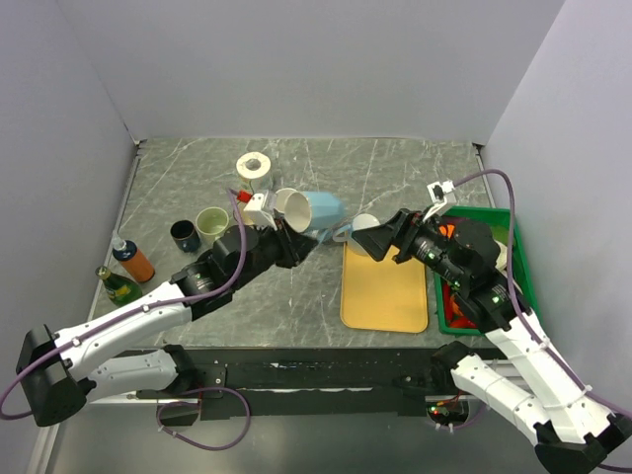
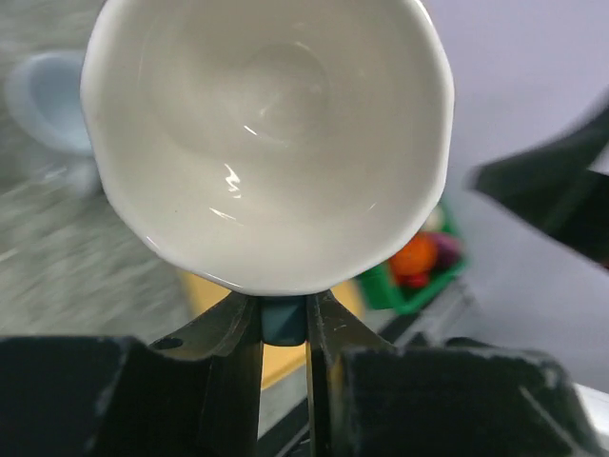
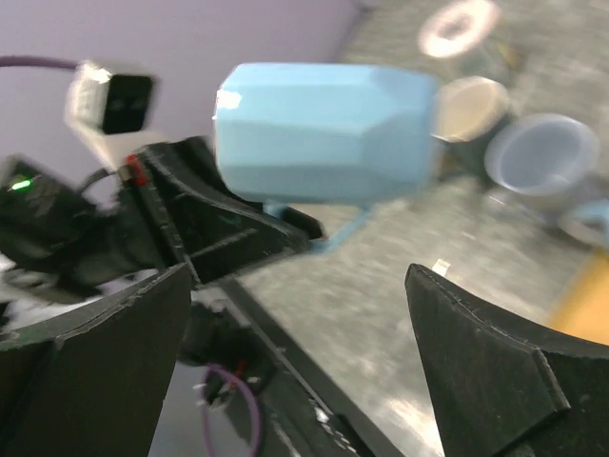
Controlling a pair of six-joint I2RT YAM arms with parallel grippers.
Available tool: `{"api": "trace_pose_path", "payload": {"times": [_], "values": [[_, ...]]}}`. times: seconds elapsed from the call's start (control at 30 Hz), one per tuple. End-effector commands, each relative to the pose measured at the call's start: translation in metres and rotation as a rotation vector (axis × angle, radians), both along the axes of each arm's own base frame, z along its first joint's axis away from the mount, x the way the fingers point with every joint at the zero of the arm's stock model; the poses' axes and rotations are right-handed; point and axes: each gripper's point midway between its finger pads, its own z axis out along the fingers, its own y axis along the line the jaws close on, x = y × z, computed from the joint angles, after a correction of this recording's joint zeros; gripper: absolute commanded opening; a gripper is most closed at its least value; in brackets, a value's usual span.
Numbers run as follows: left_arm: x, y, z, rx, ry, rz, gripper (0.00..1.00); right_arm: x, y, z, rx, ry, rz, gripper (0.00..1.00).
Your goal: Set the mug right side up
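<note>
While left hand (image 2: 283,319) pinches mug (image 2: 266,143) by its handle, sideways | right hand (image 3: 297,286) spread, empty | risk: thin handle grip slips, mug drops onto counter (image 1: 316,291)

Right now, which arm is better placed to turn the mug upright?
The left arm: its jaws are shut on the handle of the blue mug, holding it sideways in the air. The right arm's jaws are open and empty.

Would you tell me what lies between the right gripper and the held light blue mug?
A small pale mug sits there, close to the right gripper and short of the light blue mug; the top view shows it.
</note>
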Motion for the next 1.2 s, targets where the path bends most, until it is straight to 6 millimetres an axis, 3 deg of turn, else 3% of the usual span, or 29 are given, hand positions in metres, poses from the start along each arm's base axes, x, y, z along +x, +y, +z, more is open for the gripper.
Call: {"api": "trace_pose_path", "payload": {"times": [0.0, 0.03, 0.1, 0.27, 0.37, 0.57, 0.83, 1.17], "values": [[0.025, 0.058, 0.016, 0.134, -0.045, 0.283, 0.01, 0.002, -0.033, -0.026, -0.112, 0.051, -0.159, 1.00], [0.023, 0.068, 0.000, 0.200, -0.002, 0.307, 0.01, 0.001, -0.035, -0.030, -0.122, 0.055, -0.167, 1.00], [0.028, 0.085, -0.010, 0.256, 0.020, 0.390, 0.01, -0.002, -0.038, -0.040, -0.156, 0.046, -0.162, 1.00], [0.033, 0.125, -0.060, 0.459, 0.119, 0.563, 0.01, -0.003, -0.046, -0.052, -0.228, 0.077, -0.179, 1.00], [0.038, 0.146, -0.079, 0.536, 0.180, 0.658, 0.01, -0.004, -0.048, -0.058, -0.250, 0.092, -0.184, 1.00], [0.036, 0.155, -0.105, 0.542, 0.282, 0.710, 0.01, -0.006, -0.049, -0.063, -0.265, 0.099, -0.178, 1.00], [0.019, 0.174, -0.152, 0.569, 0.438, 0.747, 0.01, -0.009, -0.049, -0.072, -0.281, 0.108, -0.164, 1.00], [0.002, 0.179, -0.185, 0.613, 0.525, 0.728, 0.01, -0.004, -0.043, -0.099, -0.271, 0.242, -0.176, 1.00]]}}
